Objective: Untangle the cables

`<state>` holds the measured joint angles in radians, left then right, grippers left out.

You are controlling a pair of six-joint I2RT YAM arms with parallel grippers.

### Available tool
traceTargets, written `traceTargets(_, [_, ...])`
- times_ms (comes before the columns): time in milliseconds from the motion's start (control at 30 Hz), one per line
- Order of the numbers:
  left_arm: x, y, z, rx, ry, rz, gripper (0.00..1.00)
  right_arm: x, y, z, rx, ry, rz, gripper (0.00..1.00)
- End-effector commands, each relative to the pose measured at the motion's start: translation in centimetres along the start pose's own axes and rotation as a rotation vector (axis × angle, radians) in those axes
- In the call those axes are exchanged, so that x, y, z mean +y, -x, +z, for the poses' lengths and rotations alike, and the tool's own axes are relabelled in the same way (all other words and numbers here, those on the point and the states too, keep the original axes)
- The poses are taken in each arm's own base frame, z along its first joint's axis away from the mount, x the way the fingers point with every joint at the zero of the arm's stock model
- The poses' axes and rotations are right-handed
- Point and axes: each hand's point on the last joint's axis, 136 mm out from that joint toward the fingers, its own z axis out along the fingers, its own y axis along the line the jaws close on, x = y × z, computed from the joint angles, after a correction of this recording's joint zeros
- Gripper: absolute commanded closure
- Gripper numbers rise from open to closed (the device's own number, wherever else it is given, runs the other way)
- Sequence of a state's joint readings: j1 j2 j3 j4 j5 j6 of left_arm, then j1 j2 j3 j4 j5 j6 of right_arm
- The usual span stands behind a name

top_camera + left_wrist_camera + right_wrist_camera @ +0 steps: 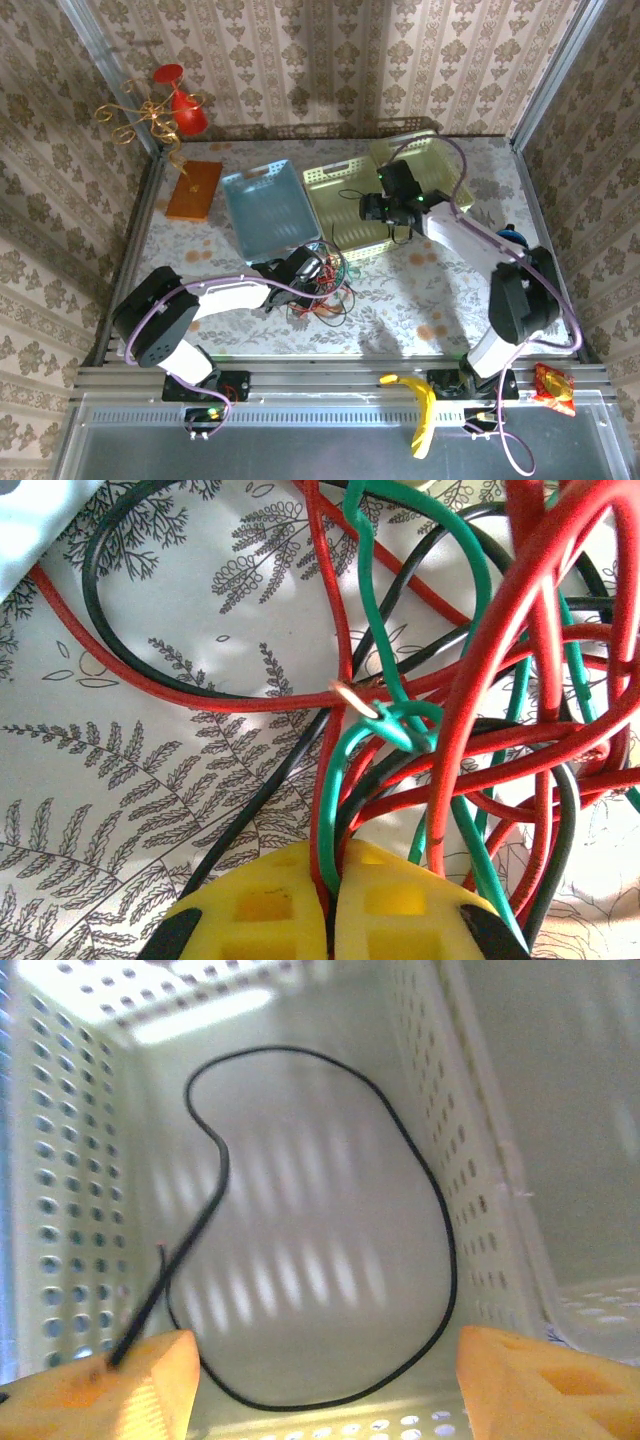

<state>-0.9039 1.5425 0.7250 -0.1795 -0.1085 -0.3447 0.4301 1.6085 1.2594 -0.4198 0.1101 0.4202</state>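
Observation:
A tangle of red, green and black cables lies on the table in front of the blue tray. My left gripper is in the tangle. In the left wrist view its yellow fingers are shut on a red cable, a green cable and a dark strand behind them. My right gripper hangs over the pale yellow basket. Its orange fingers stand wide apart with nothing between them. A separate black cable lies looped on the basket floor; one blurred end runs past the left finger.
A blue tray sits left of the basket and a second yellow basket right of it. An orange board and a red-and-gold ornament stand at the back left. A banana and a snack packet lie on the near rail.

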Motion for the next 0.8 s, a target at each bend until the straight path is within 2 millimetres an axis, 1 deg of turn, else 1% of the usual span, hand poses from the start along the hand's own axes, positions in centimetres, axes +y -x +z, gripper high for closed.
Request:
traceTargets(0, [-0.5,-1.3,-0.1,0.031,-0.027,0.016,1.0,-0.4,0.7,-2.7,-0.07,0.008,0.007,0.29])
traceTargets(133, [-0.5,-1.4,0.1,0.035,-0.029,0.021,1.0,0.2,-0.8,-4.2,-0.05,0.086,-0.027,0.27])
traceTargets(267, [-0.5,-1.5,0.2,0.035,-0.03,0.022,1.0,0.5,-2.2,-4.6,-0.014,0.123,-0.045,0.28])
traceTargets(367, [-0.5,-1.5,0.1,0.036,-0.03,0.024,1.0,0.7,-3.9,-4.2,0.044,0.149,-0.059,0.29])
traceTargets(400, [-0.5,-1.6,0.1,0.036,-0.029,0.024,1.0,1.3,-4.2,-5.0,0.038,0.188,-0.068,0.3])
traceTargets(467, [-0.5,-1.5,0.1,0.032,-0.033,0.02,1.0,2.7,-6.1,-5.1,0.082,0.262,-0.101,0.32])
traceTargets(533, [-0.7,-1.6,0.2,0.033,-0.041,0.019,1.0,4.5,-8.9,-5.2,0.149,0.345,-0.173,0.34])
traceTargets(600, [-0.8,-1.5,0.2,0.033,-0.046,0.02,1.0,5.8,-11.7,-5.1,0.224,0.402,-0.238,0.35])
traceTargets(633, [-0.8,-1.5,0.3,0.034,-0.047,0.02,1.0,6.1,-13.2,-4.9,0.268,0.416,-0.266,0.37])
traceTargets(667, [-0.8,-1.5,0.3,0.037,-0.046,0.018,1.0,6.3,-14.1,-4.9,0.292,0.423,-0.282,0.39])
traceTargets(700, [-0.8,-1.5,0.3,0.038,-0.046,0.018,1.0,6.1,-15.5,-4.1,0.348,0.414,-0.296,0.4])
traceTargets(767, [-0.8,-1.6,0.3,0.043,-0.046,0.013,1.0,6.0,-17.5,-3.7,0.424,0.413,-0.314,0.45])
